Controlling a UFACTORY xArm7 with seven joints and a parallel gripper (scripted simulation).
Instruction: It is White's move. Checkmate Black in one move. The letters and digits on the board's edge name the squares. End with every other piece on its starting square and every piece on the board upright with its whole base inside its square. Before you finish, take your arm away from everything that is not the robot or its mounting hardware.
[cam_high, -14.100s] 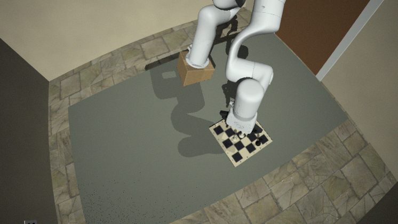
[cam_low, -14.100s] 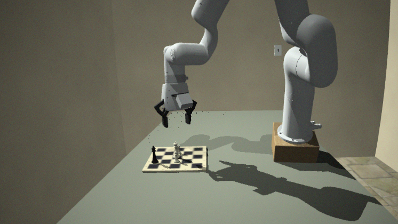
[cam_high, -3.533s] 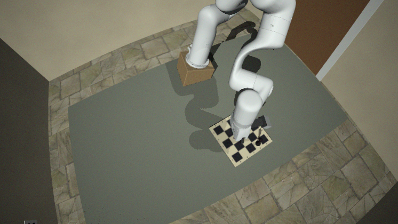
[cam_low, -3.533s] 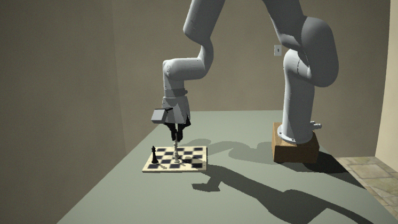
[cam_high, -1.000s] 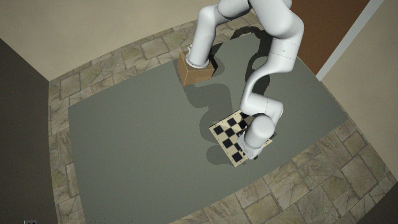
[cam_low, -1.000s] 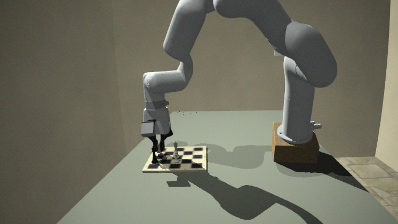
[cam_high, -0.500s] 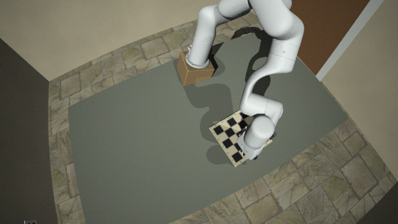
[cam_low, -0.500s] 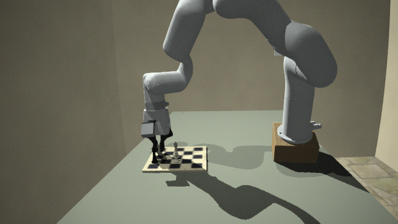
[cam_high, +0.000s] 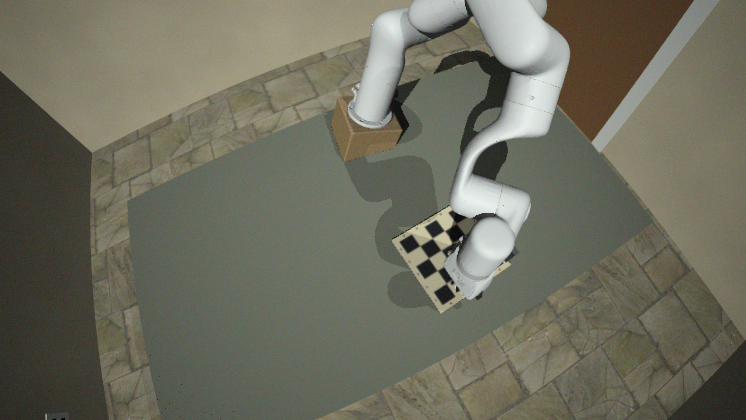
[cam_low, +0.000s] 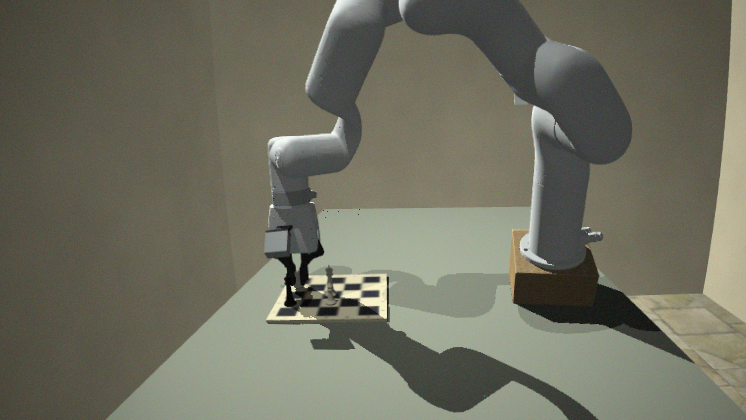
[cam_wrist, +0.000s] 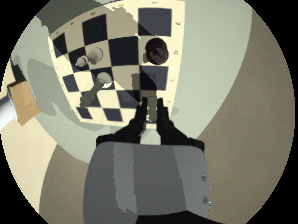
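The small chessboard (cam_high: 435, 250) lies on the grey-green table top and also shows in the exterior view (cam_low: 334, 300). My gripper (cam_low: 296, 284) reaches straight down over the board's left part and is shut on a small white piece (cam_low: 301, 287). I cannot tell what kind of piece it is, or whether its base touches the board. A black piece (cam_low: 288, 298) stands right beside the fingers at the board's left edge. A tall white piece with a cross top (cam_low: 329, 288) stands upright near the middle. In the wrist view the fingers hold a pale piece, and the black piece (cam_wrist: 156, 50) is just beyond them.
The arm's base stands on a brown block (cam_low: 553, 273) to the right of the board. The arm's wrist hides the board's right part in the overhead view (cam_high: 485, 250). A wall runs close behind the table's left edge.
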